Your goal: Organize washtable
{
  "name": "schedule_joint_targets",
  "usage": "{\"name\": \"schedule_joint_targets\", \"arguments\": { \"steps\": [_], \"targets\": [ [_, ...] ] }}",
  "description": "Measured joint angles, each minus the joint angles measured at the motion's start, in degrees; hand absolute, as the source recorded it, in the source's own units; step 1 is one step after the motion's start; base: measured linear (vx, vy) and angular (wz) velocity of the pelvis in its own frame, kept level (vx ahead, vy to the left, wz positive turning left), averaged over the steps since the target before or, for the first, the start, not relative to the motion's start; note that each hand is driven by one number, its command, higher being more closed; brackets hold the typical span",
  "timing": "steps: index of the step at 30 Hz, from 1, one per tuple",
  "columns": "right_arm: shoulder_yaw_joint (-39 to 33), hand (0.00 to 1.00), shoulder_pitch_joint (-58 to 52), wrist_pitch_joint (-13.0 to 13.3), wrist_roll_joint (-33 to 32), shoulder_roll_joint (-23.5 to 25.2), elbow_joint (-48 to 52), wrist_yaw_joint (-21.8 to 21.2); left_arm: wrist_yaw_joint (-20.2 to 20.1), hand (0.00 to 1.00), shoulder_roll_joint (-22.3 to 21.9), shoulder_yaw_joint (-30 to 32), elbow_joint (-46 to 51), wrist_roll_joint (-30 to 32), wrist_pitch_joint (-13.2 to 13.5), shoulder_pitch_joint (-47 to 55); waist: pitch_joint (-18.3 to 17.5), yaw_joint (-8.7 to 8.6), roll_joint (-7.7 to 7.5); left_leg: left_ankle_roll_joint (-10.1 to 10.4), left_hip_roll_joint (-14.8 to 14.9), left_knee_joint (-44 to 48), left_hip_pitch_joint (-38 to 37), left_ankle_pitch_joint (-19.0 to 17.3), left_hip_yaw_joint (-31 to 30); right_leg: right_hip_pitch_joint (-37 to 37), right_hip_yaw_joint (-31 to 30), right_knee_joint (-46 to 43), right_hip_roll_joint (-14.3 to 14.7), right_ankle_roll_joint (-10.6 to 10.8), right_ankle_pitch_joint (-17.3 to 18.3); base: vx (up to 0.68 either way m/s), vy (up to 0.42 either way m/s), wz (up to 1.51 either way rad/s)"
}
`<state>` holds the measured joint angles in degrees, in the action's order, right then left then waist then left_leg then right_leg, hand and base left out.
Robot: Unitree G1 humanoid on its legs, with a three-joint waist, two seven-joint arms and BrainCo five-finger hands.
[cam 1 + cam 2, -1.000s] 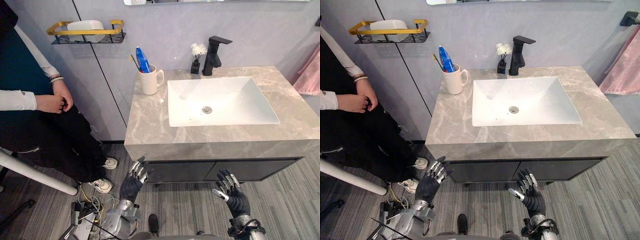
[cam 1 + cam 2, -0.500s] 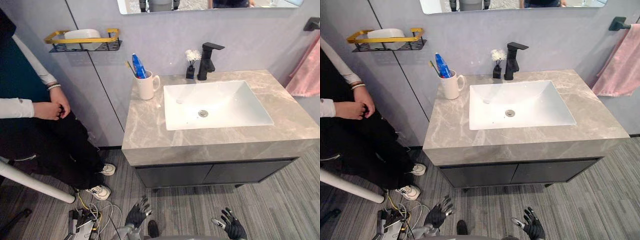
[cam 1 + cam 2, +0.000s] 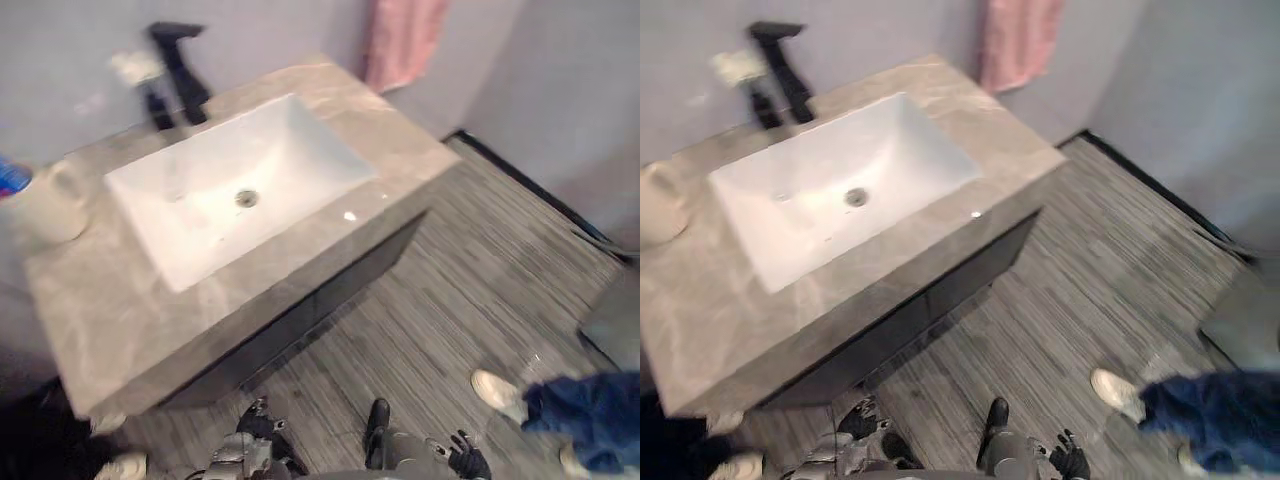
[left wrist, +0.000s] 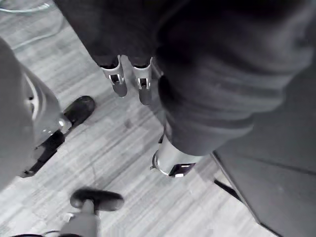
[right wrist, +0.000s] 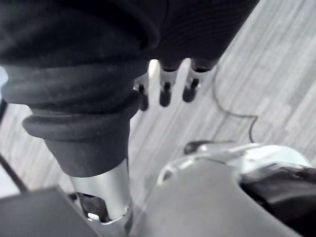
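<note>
Both hands hung low near the floor in front of the washtable (image 3: 90, 310), well short of anything on it. The left hand (image 4: 142, 81) had loose, straight fingers with nothing in them, and same for the right hand (image 5: 165, 86). The cup (image 3: 50, 200) sat at the counter's far left, with the faucet (image 3: 180, 60) behind the sink (image 3: 290, 160). My worry was the reach: an arm swung up from that low could've clipped the counter edge or tipped the cup. Someone's shoe (image 3: 495, 390) was near on the right too, so a wide swing could've hit them.
</note>
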<state>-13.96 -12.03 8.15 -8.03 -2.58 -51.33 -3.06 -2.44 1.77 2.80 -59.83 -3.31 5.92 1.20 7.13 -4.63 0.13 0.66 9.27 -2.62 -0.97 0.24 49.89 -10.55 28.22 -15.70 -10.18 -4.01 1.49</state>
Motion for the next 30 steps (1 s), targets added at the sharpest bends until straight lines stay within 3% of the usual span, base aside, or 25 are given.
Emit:
{"name": "schedule_joint_targets", "arguments": {
  "steps": [1, 2, 4, 5, 7, 10, 13, 16, 18, 19, 20, 21, 22, 23, 24, 25, 27, 28, 30],
  "targets": [
    [1.2, 0.00, 0.6, 0.0, 1.1, -0.3, -1.4, -0.1, 0.0, 0.00, 0.0, 0.0, 0.6, -0.2, -0.1, -0.1, -0.4, -0.08, -1.07, 0.3, -0.2, 1.4, -0.9, -0.7, 1.4, 1.9, 3.5, -2.5, -1.7, 2.3, 3.2, 0.12, -0.121, -1.33],
    [3.9, 0.00, 2.0, -0.5, 3.8, -0.1, -1.8, -0.5, 0.0, 0.00, 0.8, 0.2, 1.3, -1.6, -0.3, -0.1, -0.4, 1.13, -3.46, 1.3, -0.3, 3.1, -1.5, -1.3, 5.7, 4.5, 5.0, 4.1, -0.7, 5.0, 2.8, 0.11, -0.202, -1.33],
    [5.8, 0.00, 3.1, -0.3, 4.6, -0.3, -1.0, -0.7, 0.0, 0.00, 0.6, 0.4, 1.0, -2.9, -0.6, 0.1, -0.2, 1.37, -3.14, 1.3, -0.1, 3.2, -1.9, -1.3, 7.7, 5.6, 3.5, 9.0, 1.1, 5.8, 1.5, 0.03, -0.196, -0.92],
    [6.1, 0.00, 3.7, -0.3, 5.4, -1.0, -0.9, -0.8, 0.0, 0.00, -0.2, 0.4, 0.9, -3.6, -0.6, 0.1, 0.3, 0.92, -2.32, 1.4, 0.6, 3.9, -2.7, -1.3, 8.8, 7.2, 2.6, 12.2, 2.5, 5.5, -0.3, 0.00, -0.158, -0.46],
    [6.2, 0.00, 3.6, -0.3, 5.5, -1.1, -0.9, -0.8, 0.0, 0.00, -0.7, 1.7, 0.9, -3.9, -0.6, 0.8, 0.3, 0.81, -2.31, 1.5, 2.0, 6.1, -4.3, -1.4, 9.9, 10.2, 1.1, 16.3, 4.1, 5.0, -1.8, -0.01, -0.140, -0.41],
    [6.7, 0.00, 3.1, 0.1, 5.2, -1.0, -0.5, -0.8, 0.1, 0.00, -0.4, 2.6, 1.1, -4.7, -0.6, 1.6, 0.4, 0.65, -2.33, 2.9, 3.9, 7.9, -6.0, -2.1, 11.5, 11.8, -0.7, 18.0, 5.8, 4.5, -2.2, -0.04, -0.085, -0.41],
    [5.1, 0.00, 1.7, 0.3, 5.1, -0.4, -1.3, -0.7, 0.1, 0.00, -0.5, 3.1, 1.1, -5.0, -0.6, 1.7, 0.6, 0.47, -2.56, 2.9, 5.2, 9.7, -7.5, -2.1, 11.7, 13.2, -1.8, 18.2, 6.5, 4.5, -2.2, -0.05, -0.019, -0.18],
    [1.4, 0.00, -0.4, 0.2, 3.4, 0.4, -2.0, -0.5, 0.1, 0.00, -0.5, 5.7, 1.3, -5.2, -0.6, 2.2, 0.9, -0.03, -2.38, 5.3, 8.7, 15.4, -9.3, -4.1, 11.7, 15.8, -3.3, 19.0, 7.6, 4.2, -2.0, -0.08, 0.031, -0.27],
    [0.3, 0.00, -0.7, 0.3, 2.9, 0.5, -2.1, -0.3, 0.2, 0.00, -0.5, 6.9, 1.4, -7.1, -0.7, 2.4, 1.7, 0.10, -2.20, 5.3, 11.4, 21.5, -9.7, -5.7, 11.3, 15.7, -5.9, 18.3, 8.5, 3.5, -1.5, -0.16, 0.043, -0.80],
    [0.5, 0.00, -0.6, 0.3, 2.9, 0.4, -1.7, -0.3, 0.3, 0.00, -0.3, 8.1, 2.8, -9.0, -0.5, 3.1, 2.7, 0.60, -2.07, 4.4, 15.1, 30.0, -8.9, -6.1, 6.1, 14.5, -9.9, 15.3, 9.4, 2.8, -0.3, -0.16, 0.021, -1.13],
    [0.6, 0.00, -0.6, 0.3, 3.0, 0.4, -1.6, -0.3, 0.5, 0.00, -0.4, 8.6, 3.9, -10.0, -0.4, 3.7, 2.9, 0.92, -2.07, 3.6, 16.0, 33.4, -7.3, -6.3, 1.5, 13.8, -12.3, 13.4, 9.5, 2.5, 0.6, -0.15, 0.046, -1.60],
    [0.9, 0.00, -0.3, 0.3, 3.0, -0.3, -1.6, -0.3, 0.9, 0.00, -0.4, 8.9, 5.0, -11.9, 0.2, 4.4, 3.6, 1.60, -1.87, 2.5, 14.6, 35.0, -5.3, -8.1, -8.5, 12.3, -16.4, 10.9, 9.6, 2.3, 1.4, -0.07, 0.119, -1.97],
    [0.8, 0.00, 1.1, 0.2, 2.9, -1.2, -2.7, -0.2, 1.4, 0.00, -0.7, 9.1, 5.5, -14.1, 0.8, 4.9, 4.1, 2.48, -1.01, 3.1, 10.2, 33.5, -4.3, -11.2, -20.5, 10.5, -21.5, 8.7, 9.9, 2.1, 2.5, -0.10, 0.145, -2.00],
    [0.8, 0.00, 1.5, 0.2, 2.9, -1.4, -3.5, 0.0, 1.5, 0.00, -0.8, 9.1, 5.5, -15.0, 1.0, 5.2, 4.3, 2.16, -0.81, 3.1, 8.4, 32.6, -3.9, -12.1, -24.6, 10.0, -23.8, 7.9, 10.2, 2.2, 2.8, -0.11, 0.165, -2.22],
    [0.8, 0.00, 1.2, 0.2, 2.9, -1.5, -4.1, 0.4, 1.7, 0.00, -0.9, 8.9, 5.5, -16.4, 1.2, 5.6, 4.3, 1.84, -0.64, 3.4, 4.1, 31.1, -2.1, -14.2, -34.1, 9.2, -29.1, 7.0, 10.8, 2.3, 2.9, -0.08, 0.118, -1.59],
    [0.9, 0.00, 1.1, 0.2, 2.9, -1.5, -4.1, 0.4, 1.8, 0.00, -0.8, 8.9, 5.5, -16.4, 1.4, 5.6, 4.3, 1.95, -0.64, 4.1, 2.5, 30.4, -1.1, -14.7, -38.0, 8.8, -31.7, 6.8, 11.3, 2.3, 2.9, -0.11, 0.156, -2.03],
    [3.0, 0.00, 2.1, 0.1, 3.0, -2.6, -5.3, 0.4, 2.2, 0.00, -0.8, 9.0, 6.6, -17.1, 2.7, 6.4, 4.1, 2.53, -0.43, 5.1, -2.4, 25.3, 2.9, -15.3, -52.0, 5.0, -41.3, 5.9, 13.7, 2.7, 3.0, -0.14, 0.218, -2.24],
    [3.5, 0.00, 2.1, 0.4, 3.0, -3.1, -5.4, 0.4, 2.5, 0.00, -1.1, 9.0, 6.5, -17.5, 2.7, 6.5, 3.6, 2.48, 0.47, 5.2, -2.5, 21.7, 4.4, -15.7, -56.6, 3.9, -43.5, 6.6, 15.0, 2.9, 2.8, -0.12, 0.222, -2.00],
    [3.8, 0.00, 1.7, 0.3, 3.0, -2.8, -6.2, 0.5, 2.6, 0.00, -0.3, 9.0, 5.1, -17.6, 2.7, 6.3, 3.2, 1.67, -0.13, 3.3, -3.5, 21.5, 4.4, -17.8, -55.0, 3.8, -47.5, 8.9, 14.8, 4.4, 1.1, -0.01, 0.237, -1.28]
  ]
}}
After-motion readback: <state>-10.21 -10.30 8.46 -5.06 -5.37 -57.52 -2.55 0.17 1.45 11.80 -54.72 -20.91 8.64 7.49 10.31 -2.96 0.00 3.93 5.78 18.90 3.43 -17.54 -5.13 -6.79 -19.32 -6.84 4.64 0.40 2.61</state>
